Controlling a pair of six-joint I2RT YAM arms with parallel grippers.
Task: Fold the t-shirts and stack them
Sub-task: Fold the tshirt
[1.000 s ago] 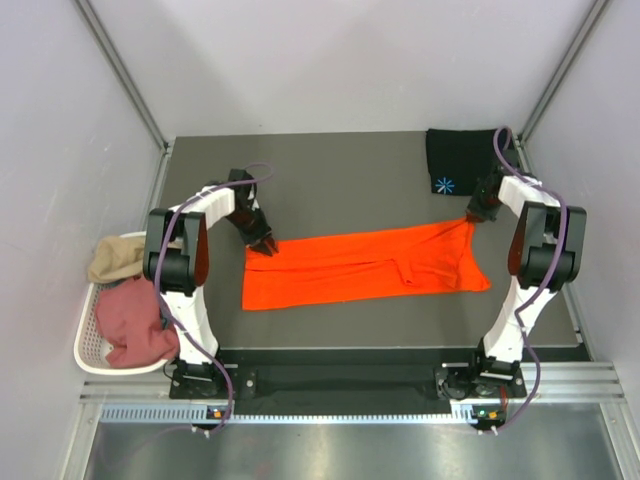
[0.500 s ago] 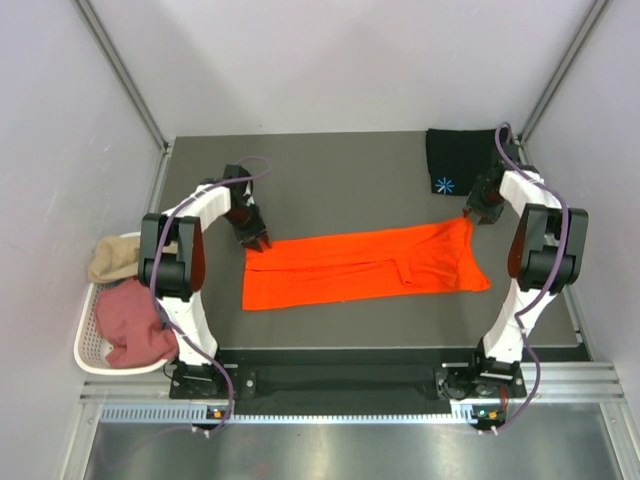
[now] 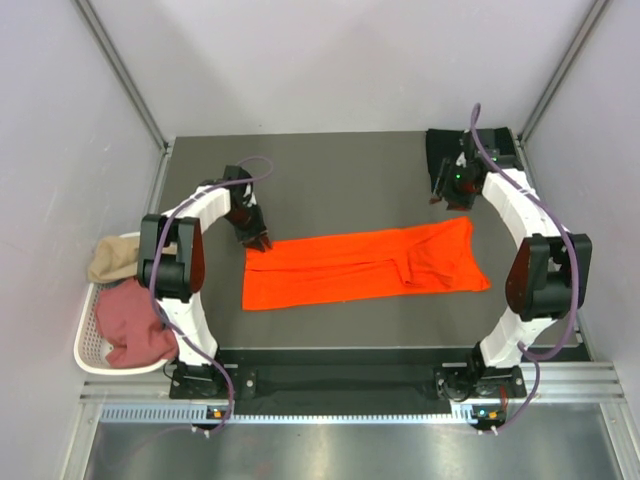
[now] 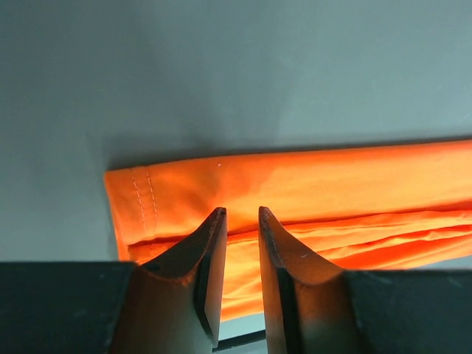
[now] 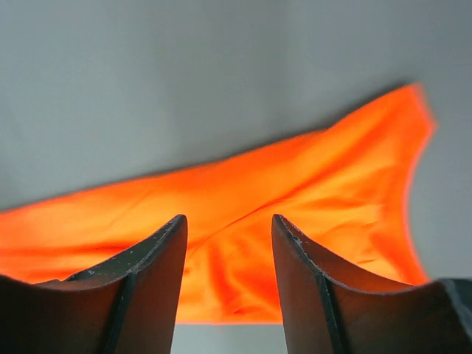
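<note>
A bright orange t-shirt lies folded into a long strip across the middle of the table. My left gripper sits low at the strip's far left corner. In the left wrist view, the left gripper is open by a narrow gap over the orange cloth, with nothing pinched. My right gripper hangs above the table beyond the strip's right end, partly over a folded black t-shirt. Seen from the right wrist, the right gripper stands open and empty, with the orange t-shirt below it.
A white slotted basket stands off the table's left edge, holding a tan t-shirt and a dusty pink one. Grey walls close in the table on the left, right and far sides.
My right gripper has opened, let go of the orange shirt's far right corner, and risen toward the black shirt. The left gripper edged slightly toward the far side at the left corner.
</note>
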